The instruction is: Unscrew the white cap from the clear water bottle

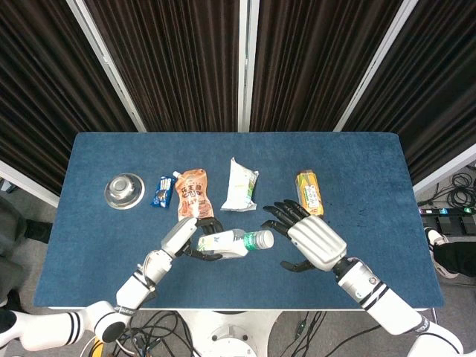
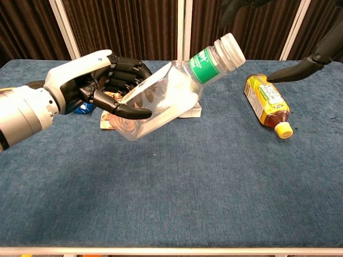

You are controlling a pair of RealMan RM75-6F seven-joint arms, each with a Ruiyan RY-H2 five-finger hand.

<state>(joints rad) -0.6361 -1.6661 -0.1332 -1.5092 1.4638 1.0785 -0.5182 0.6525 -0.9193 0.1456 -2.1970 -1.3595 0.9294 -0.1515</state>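
Note:
My left hand [image 1: 187, 236] [image 2: 94, 83] grips the body of the clear water bottle [image 1: 225, 243] [image 2: 158, 101] and holds it tilted above the table, neck up and to the right. Its white cap [image 1: 266, 239] [image 2: 230, 49] sits on the neck above a green label. My right hand [image 1: 311, 239] hovers just right of the cap with its fingers [image 1: 281, 214] spread, touching nothing. The chest view shows only its dark fingers at the top edge and its thumb [image 2: 297, 69].
On the blue table [image 1: 357, 163] lie a steel bowl [image 1: 123, 189], a blue packet [image 1: 162, 192], an orange pouch [image 1: 193, 192], a white packet [image 1: 241, 186] and a yellow tea bottle [image 1: 310, 193] [image 2: 266, 101] below my right hand.

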